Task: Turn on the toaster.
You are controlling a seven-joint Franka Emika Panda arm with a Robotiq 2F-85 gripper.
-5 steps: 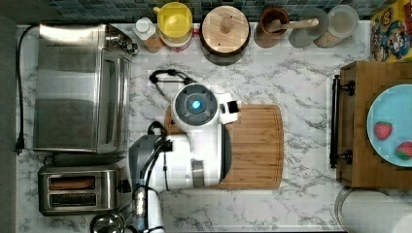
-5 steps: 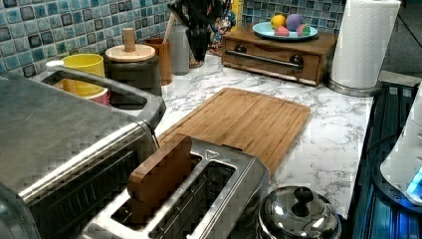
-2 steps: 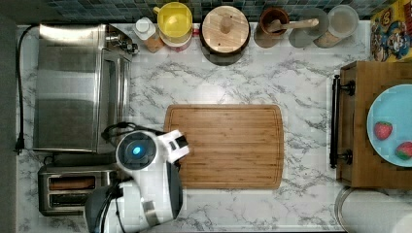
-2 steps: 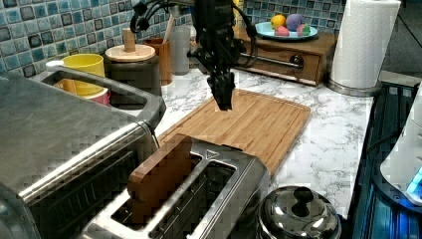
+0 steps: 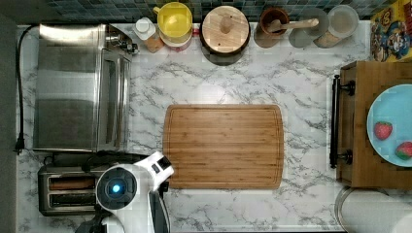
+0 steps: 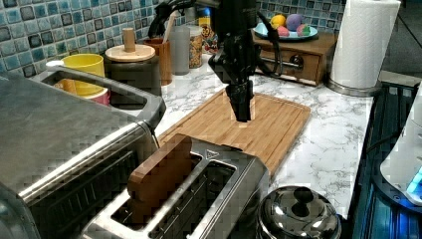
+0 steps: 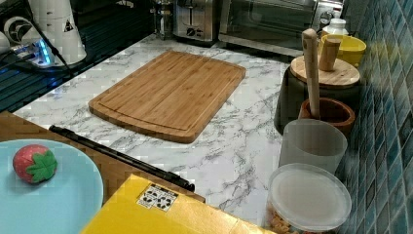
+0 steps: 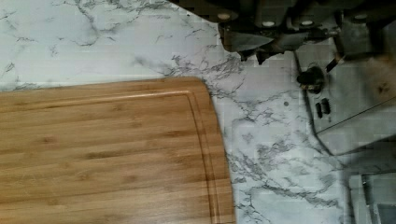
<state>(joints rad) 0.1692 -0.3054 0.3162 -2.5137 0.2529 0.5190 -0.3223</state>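
The toaster (image 5: pixel 68 189) is a small steel box at the top view's lower left, beside the large toaster oven (image 5: pixel 77 87). In the left view the toaster (image 6: pixel 209 194) stands in the foreground with a brown slice (image 6: pixel 159 172) upright in one slot. My gripper (image 6: pixel 242 112) points straight down above the cutting board's corner closest to the toaster, clear of both. From above, my arm (image 5: pixel 126 189) covers the toaster's right end. The wrist view has the toaster's steel end (image 8: pixel 359 107) and a black knob (image 8: pixel 310 77) close to the hand.
A wooden cutting board (image 5: pixel 223 145) lies mid-counter. Jars, a yellow cup (image 5: pixel 175 22) and a wooden canister (image 5: pixel 225 29) line the tiled wall. A wooden box with a blue plate (image 5: pixel 388 126) is at the top view's right. A steel pot lid (image 6: pixel 298 214) sits beside the toaster.
My arm has moved from over the cutting board toward the toaster, down and left in the top view, and now hangs by the toaster's end. Nothing else has moved.
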